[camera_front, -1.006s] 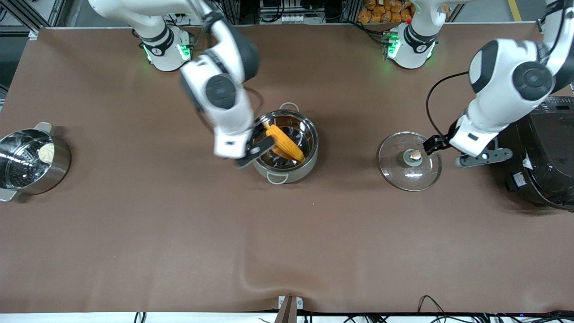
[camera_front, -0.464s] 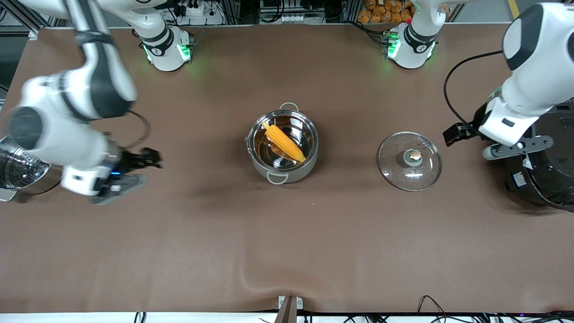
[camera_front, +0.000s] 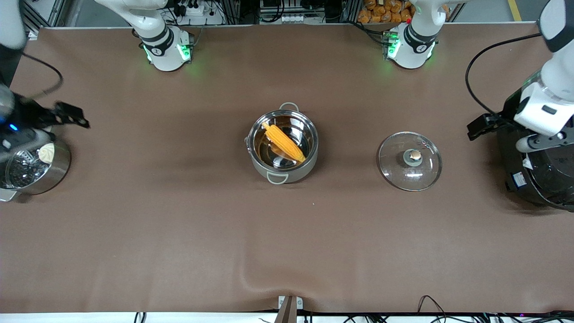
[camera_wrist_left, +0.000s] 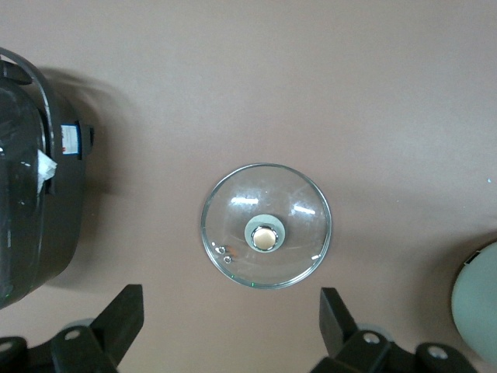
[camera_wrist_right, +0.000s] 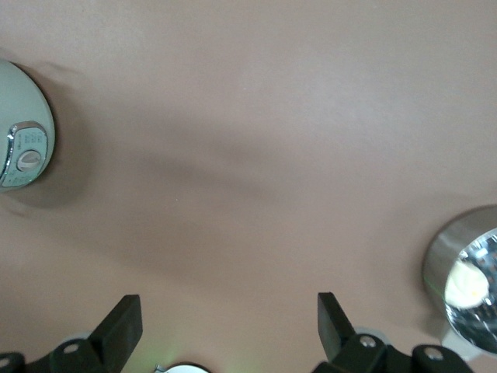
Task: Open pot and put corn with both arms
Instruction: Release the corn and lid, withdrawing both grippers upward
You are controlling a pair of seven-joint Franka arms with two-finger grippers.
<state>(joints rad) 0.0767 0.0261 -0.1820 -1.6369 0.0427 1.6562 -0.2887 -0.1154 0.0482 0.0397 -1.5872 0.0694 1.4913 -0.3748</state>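
The pot (camera_front: 269,168) stands open mid-table with the yellow-orange corn (camera_front: 284,142) lying inside it. Its clear glass lid (camera_front: 394,172) with the beige knob (camera_front: 415,155) lies flat on the table toward the left arm's end. It also shows in the left wrist view (camera_wrist_left: 233,210). My left gripper (camera_front: 480,126) is open and empty, up in the air between the lid and the rice cooker; its wrist view shows it (camera_wrist_left: 231,322) open over bare table. My right gripper (camera_front: 69,117) is open and empty beside the steamer pot; its wrist view shows it (camera_wrist_right: 229,322) open too.
A shiny steamer pot (camera_front: 56,172) with a white bun stands at the right arm's end and shows in the right wrist view (camera_wrist_right: 446,264). A large black rice cooker (camera_front: 538,184) stands at the left arm's end, also in the left wrist view (camera_wrist_left: 31,202). The pot's pale wall shows in the right wrist view (camera_wrist_right: 23,101).
My right gripper left the corn in the pot and swung away to the steamer pot. My left gripper drew back from the lid's knob toward the rice cooker.
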